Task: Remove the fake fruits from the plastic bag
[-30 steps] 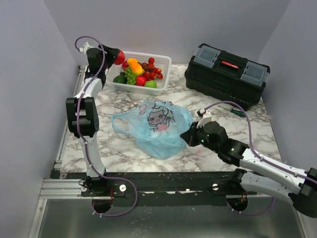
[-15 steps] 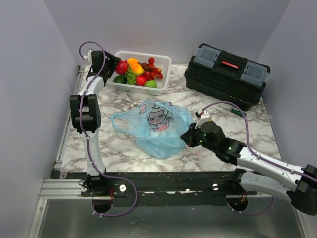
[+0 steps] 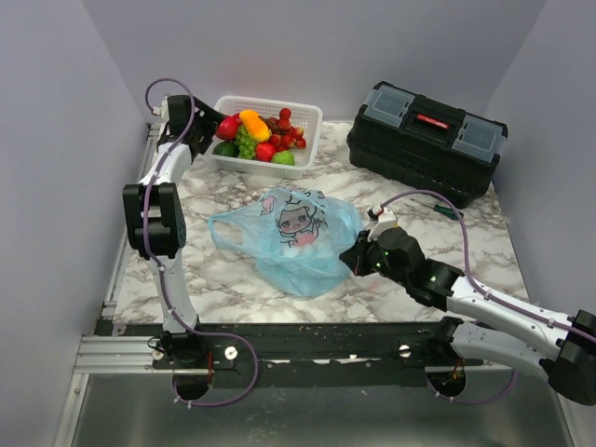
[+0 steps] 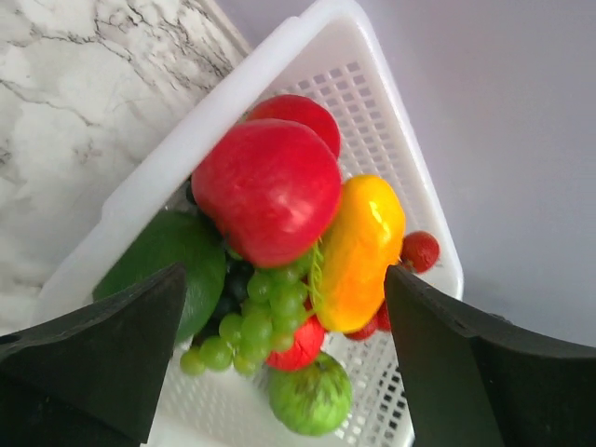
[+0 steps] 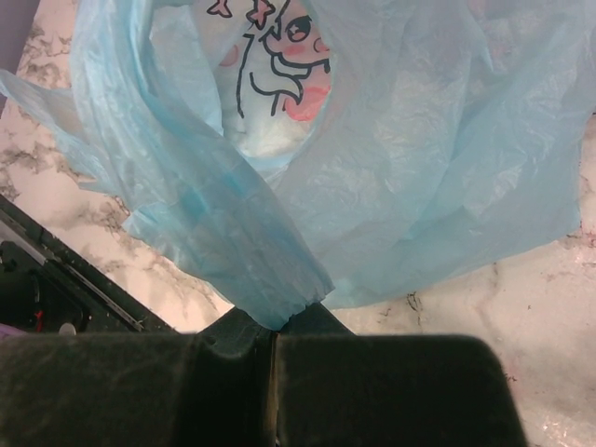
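The fake fruits lie in the white lattice basket (image 3: 312, 121): red apple (image 4: 270, 191), yellow-orange piece (image 4: 361, 251), green grape bunch (image 4: 261, 321), dark green piece (image 4: 168, 270) and red berries (image 3: 289, 126). My left gripper (image 3: 201, 130) is open and empty at the basket's left end, its jaws wide apart either side of the pile (image 4: 279, 279). The light-blue plastic bag (image 3: 289, 237) lies crumpled mid-table. My right gripper (image 3: 351, 258) is shut on the bag's right edge (image 5: 275, 326), with film bunched between the jaws. I see no fruit inside the bag (image 5: 419, 168).
A light-green round fruit (image 4: 312, 396) sits at the basket's front. A black toolbox (image 3: 426, 138) stands at the back right, with a green-handled tool (image 3: 449, 211) in front of it. Grey walls close in the left, back and right sides.
My left gripper carried the red apple over the basket's left end, let it go onto the pile and drew back a little. The right gripper and bag have barely moved.
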### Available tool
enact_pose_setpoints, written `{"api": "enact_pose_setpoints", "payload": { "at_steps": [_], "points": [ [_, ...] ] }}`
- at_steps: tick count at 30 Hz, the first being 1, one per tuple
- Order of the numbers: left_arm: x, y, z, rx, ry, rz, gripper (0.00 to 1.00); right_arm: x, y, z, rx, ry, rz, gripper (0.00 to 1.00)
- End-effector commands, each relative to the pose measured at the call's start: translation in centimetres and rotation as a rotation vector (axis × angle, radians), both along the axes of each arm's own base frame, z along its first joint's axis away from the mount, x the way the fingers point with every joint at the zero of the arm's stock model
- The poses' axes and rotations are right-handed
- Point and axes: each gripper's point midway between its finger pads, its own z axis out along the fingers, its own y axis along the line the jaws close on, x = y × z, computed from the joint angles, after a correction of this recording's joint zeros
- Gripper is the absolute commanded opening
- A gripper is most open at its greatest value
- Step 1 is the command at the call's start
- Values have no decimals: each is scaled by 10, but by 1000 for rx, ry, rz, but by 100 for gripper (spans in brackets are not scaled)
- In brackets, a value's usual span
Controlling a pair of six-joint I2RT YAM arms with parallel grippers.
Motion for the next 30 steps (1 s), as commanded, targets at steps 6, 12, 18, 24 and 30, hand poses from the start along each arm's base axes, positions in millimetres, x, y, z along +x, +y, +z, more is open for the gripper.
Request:
{"api": "enact_pose_setpoints", "payload": {
  "at_steps": [6, 12, 18, 24, 30],
  "points": [
    [-121, -47, 88, -67, -110, -193, 85, 5, -5, 18, 41, -66, -35, 1],
    [-208, -121, 84, -93, -104, -484, 83, 13, -17, 25, 15, -101, -100, 6],
    [-278, -137, 97, -3, -103, -676, 82, 27, -39, 49, -27, -172, -217, 22],
    [-319, -126, 174, 122, -352, -688, 84, 28, -57, 90, -54, -235, -258, 55],
    [-338, -94, 253, 358, -548, -547, 84, 25, -79, 152, -36, -326, -307, 100]
  ]
}}
